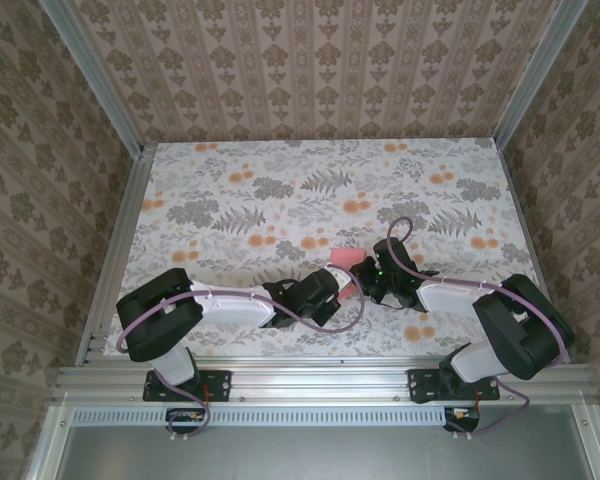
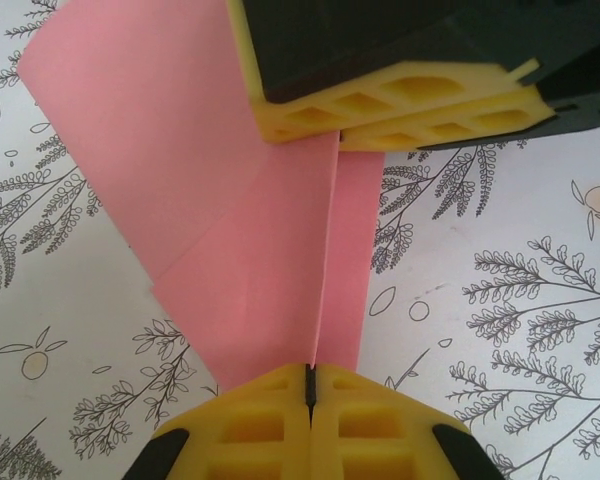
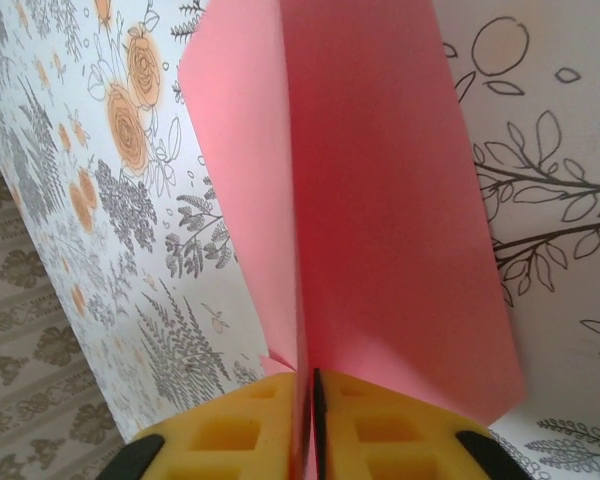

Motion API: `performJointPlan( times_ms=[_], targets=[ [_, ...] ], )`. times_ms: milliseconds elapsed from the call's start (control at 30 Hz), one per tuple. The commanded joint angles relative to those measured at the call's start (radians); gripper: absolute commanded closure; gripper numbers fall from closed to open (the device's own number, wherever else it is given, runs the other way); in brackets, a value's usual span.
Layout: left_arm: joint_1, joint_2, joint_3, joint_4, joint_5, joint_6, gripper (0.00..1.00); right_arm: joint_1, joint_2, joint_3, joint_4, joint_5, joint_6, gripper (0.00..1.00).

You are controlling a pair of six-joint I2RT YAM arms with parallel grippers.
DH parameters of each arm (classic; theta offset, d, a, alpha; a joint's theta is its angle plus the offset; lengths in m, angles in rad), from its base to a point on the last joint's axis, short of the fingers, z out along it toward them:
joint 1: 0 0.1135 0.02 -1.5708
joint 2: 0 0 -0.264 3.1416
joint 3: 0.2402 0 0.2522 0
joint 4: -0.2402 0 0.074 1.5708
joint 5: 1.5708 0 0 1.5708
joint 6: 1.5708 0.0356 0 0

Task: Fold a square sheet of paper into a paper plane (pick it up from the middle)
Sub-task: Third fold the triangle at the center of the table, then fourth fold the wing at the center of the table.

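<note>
Paper sheet [image 2: 250, 240] — ends pinched by left hand [image 2: 310, 375], right hand [image 3: 310, 378] — edges free above table [image 2: 510, 200].

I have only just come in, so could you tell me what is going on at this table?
Two robot arms hold a thin salmon-pink paper sheet between them over the floral tabletop. The left gripper is shut on the sheet's centre crease at one end, and the right gripper pinches the same crease at the other end. The sheet is already folded along its middle, with its flaps spreading to either side.
</note>
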Motion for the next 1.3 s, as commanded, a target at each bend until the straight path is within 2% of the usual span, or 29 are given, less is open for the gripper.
performJointPlan(
  times_ms=[0,167,267,433,567,833,1033,1267],
  targets=[
    [0.013,0.004,-0.015,0.026,0.017,-0.028,1.0,-0.006,-0.031,0.023,-0.058,-0.02,-0.044,0.84],
    [0.032,-0.009,-0.045,0.07,0.057,-0.047,1.0,-0.014,-0.023,0.038,-0.067,-0.047,-0.069,0.83],
    [0.049,-0.014,-0.06,0.092,0.103,-0.052,1.0,-0.025,-0.022,0.059,-0.085,-0.077,-0.107,0.75],
    [0.08,-0.021,-0.1,0.149,0.167,-0.093,1.0,-0.053,-0.117,0.104,-0.233,-0.048,-0.233,0.63],
    [0.111,-0.036,-0.145,0.206,0.205,-0.151,1.0,-0.077,-0.151,0.155,-0.343,-0.054,-0.352,0.61],
    [0.159,-0.04,-0.196,0.274,0.253,-0.253,1.0,-0.078,-0.101,0.218,-0.406,-0.134,-0.498,0.65],
    [0.193,-0.044,-0.217,0.308,0.299,-0.328,1.0,-0.077,-0.055,0.24,-0.41,-0.177,-0.544,0.73],
    [0.239,-0.036,-0.231,0.334,0.357,-0.396,1.0,-0.077,0.004,0.263,-0.429,-0.186,-0.585,0.75]
  ],
)
